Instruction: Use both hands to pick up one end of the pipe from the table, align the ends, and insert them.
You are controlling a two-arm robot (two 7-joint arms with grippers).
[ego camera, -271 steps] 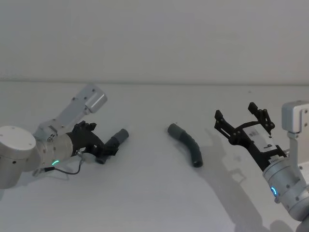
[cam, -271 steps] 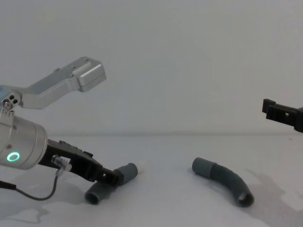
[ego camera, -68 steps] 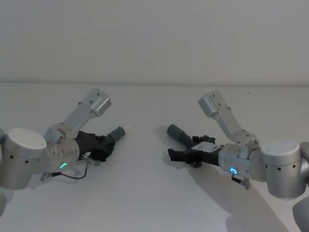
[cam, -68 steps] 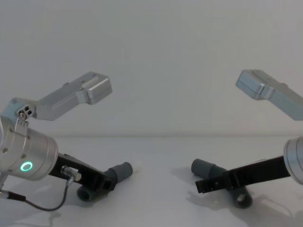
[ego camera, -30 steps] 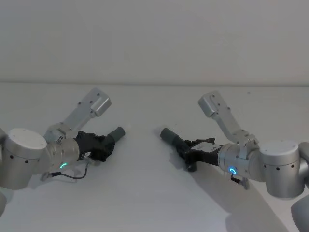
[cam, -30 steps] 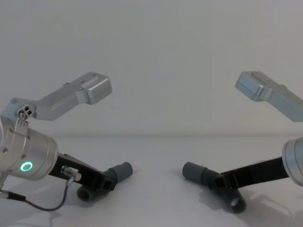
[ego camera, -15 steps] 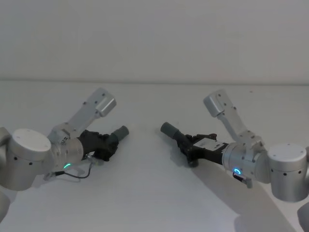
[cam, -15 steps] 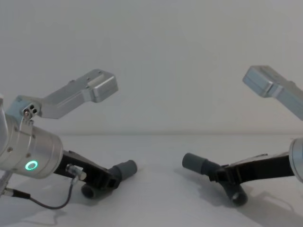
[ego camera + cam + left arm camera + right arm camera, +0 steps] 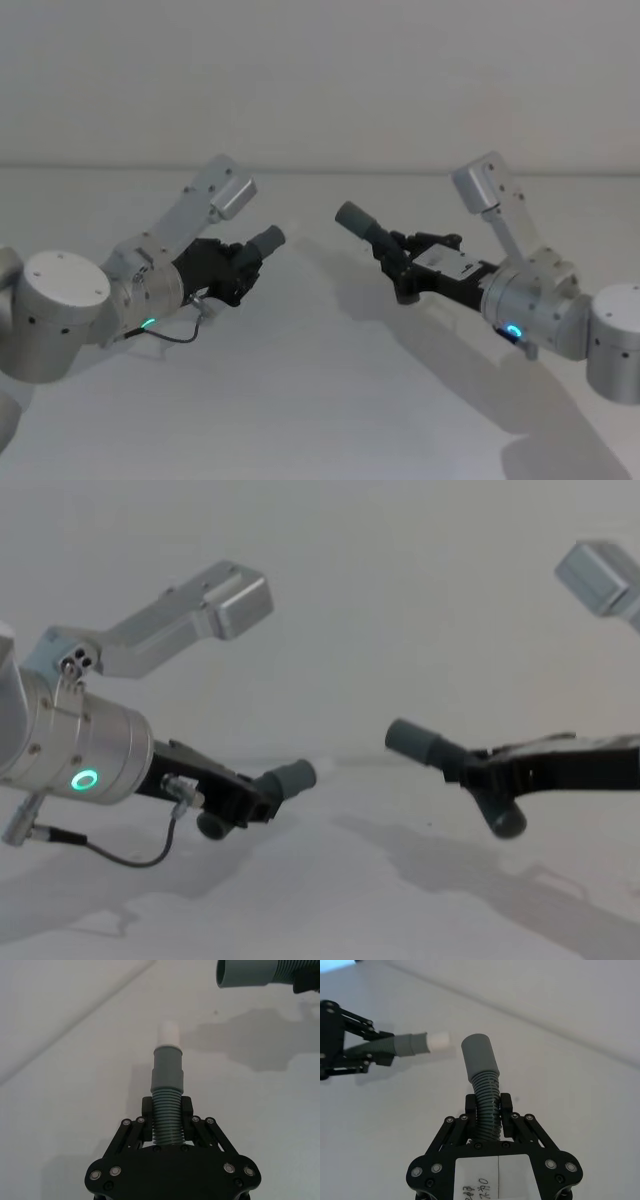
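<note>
Both pipe pieces hang in the air above the white table [image 9: 320,400]. My left gripper [image 9: 232,270] is shut on the ribbed part of one piece [image 9: 167,1120]; its grey cuff [image 9: 267,240] carries a white spigot [image 9: 168,1035] pointing toward the other arm. The right gripper [image 9: 400,266] is shut on the second piece [image 9: 486,1095], whose hollow grey cuff [image 9: 355,218] points left. The two ends face each other with a gap between them, the hollow cuff [image 9: 412,740] sitting a little higher than the spigot cuff [image 9: 291,777].
Shadows of both arms fall on the bare table [image 9: 350,900]. A plain pale wall stands behind.
Both grippers have risen off the table with their pipe pieces. The two ends have come up and a little closer together.
</note>
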